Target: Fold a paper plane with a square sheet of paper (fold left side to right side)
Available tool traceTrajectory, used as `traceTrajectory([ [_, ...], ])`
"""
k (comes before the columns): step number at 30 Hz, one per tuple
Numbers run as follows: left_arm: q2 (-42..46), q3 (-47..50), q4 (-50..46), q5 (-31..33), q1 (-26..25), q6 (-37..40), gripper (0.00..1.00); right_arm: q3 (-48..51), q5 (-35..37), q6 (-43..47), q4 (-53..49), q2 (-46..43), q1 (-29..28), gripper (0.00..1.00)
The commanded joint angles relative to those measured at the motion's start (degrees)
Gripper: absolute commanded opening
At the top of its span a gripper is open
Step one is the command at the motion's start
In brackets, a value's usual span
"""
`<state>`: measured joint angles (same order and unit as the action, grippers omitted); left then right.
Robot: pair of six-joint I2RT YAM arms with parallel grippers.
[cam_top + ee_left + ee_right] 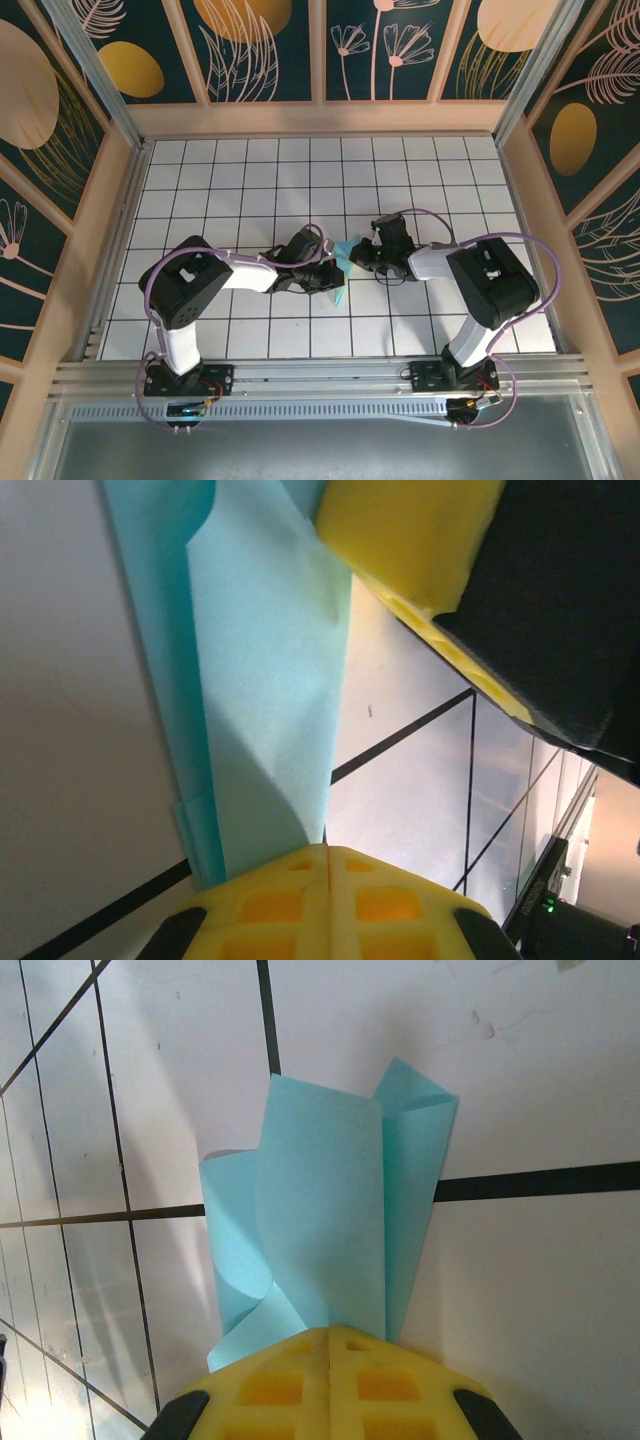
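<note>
We hold the folded paper [325,1210] on the table, left gripper [327,865] and right gripper [330,1345] each clamped on it.

**Sheet of paper [343,268] being largely hidden between two grippers**

From above, most of the sheet is being covered by the left gripper [325,277] and the right gripper [360,256], and its folds are being shown too small to read. In the left wrist view, its upper end is being cut off by the top edge and overlapped by the right gripper's blurred, cropped finger. In both wrist views, its near end is being hidden where it is being pinched between the yellow pads [270,1385].
</note>
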<state>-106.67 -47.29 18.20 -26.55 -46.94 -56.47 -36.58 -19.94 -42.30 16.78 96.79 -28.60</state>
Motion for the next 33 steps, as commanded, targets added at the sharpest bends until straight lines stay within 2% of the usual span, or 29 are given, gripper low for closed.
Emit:
traceTrajectory([
  [1, -1.2, 1.1, -0.5, 0.2, -0.1, -0.5, 0.00, 1.6, 0.7, 0.9, -6.4, 2.2, -0.1, 0.00],
  [10, -3.1, 1.0, -1.7, 1.1, -0.7, -0.5, 0.00, 0.8, 0.3, 1.3, -6.9, 1.4, -0.3, 0.00],
  [18, -4.0, -1.5, -10.2, 7.3, -1.9, 3.0, 0.00, -0.5, -0.2, 1.7, -6.5, -4.6, 0.1, 0.00],
  [24, -4.4, -2.2, -12.8, 9.8, -2.4, 4.2, 0.00, 3.1, -1.2, 2.2, -4.4, -9.2, 0.4, 0.00],
  [33, -4.8, -3.0, -15.1, 11.5, -2.6, 5.4, 0.00, 5.0, -3.3, 1.1, 1.1, -6.4, -1.2, 0.00],
])
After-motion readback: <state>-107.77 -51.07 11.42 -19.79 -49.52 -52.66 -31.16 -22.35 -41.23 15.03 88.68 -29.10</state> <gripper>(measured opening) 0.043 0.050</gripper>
